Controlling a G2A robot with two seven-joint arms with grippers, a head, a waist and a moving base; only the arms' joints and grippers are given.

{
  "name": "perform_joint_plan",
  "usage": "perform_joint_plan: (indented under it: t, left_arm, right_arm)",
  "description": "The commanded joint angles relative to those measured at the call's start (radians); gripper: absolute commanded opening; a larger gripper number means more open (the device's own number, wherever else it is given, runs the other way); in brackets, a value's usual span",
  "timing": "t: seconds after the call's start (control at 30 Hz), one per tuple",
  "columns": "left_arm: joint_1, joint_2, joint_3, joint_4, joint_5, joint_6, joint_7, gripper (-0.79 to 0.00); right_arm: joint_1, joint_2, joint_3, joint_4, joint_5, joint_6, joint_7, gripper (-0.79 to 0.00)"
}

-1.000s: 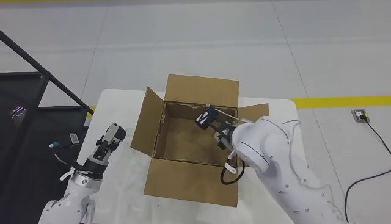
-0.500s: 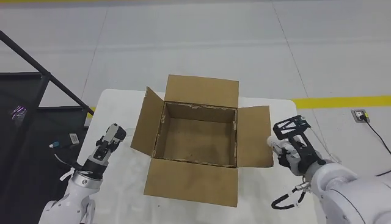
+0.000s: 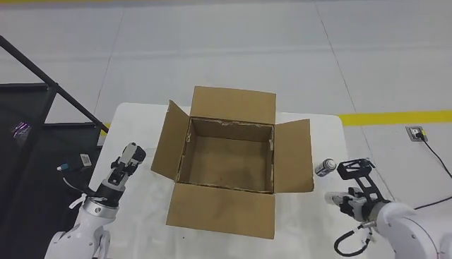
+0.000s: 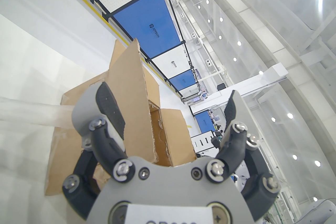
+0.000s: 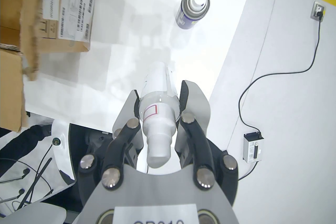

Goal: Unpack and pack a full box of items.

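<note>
An open cardboard box (image 3: 224, 188) stands mid-table with its flaps spread; its floor shows bare cardboard. To its right a blue spray can (image 3: 325, 166) (image 5: 193, 9) stands upright on the white table. My right gripper (image 3: 349, 187) (image 5: 159, 97) hovers near the table's front right corner, shut on a clear bottle with a white cap (image 5: 157, 107), the cap end toward the wrist. At the front left my left gripper (image 3: 129, 154) (image 4: 168, 99) is open and holds nothing, pointing up past the box's left flap (image 4: 131, 104).
The table's right edge (image 3: 345, 153) lies close to the can and my right gripper. A black frame and netting (image 3: 28, 139) stand left of the table. On the floor to the right are a wall socket and cable (image 5: 317, 12).
My right arm has swung out from over the box to the table's right side and then toward the front. The spray can now stands on the table. My left arm stayed still.
</note>
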State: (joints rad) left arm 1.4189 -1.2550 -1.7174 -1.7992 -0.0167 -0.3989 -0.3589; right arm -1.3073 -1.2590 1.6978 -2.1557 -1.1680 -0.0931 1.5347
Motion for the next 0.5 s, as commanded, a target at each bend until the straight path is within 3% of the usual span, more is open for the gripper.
perform_joint_plan:
  t: [0.0, 0.47]
  left_arm:
    - [0.0, 0.0, 0.0, 0.0, 0.0, 0.0, 0.0, 0.0]
    - [0.0, 0.0, 0.0, 0.0, 0.0, 0.0, 0.0, 0.0]
  right_arm:
    - [0.027, 0.002, -0.026, 0.06, -0.001, -0.015, -0.002, -0.785]
    - [0.224, 0.012, -0.144, 0.379, -0.057, -0.001, -0.011, -0.785]
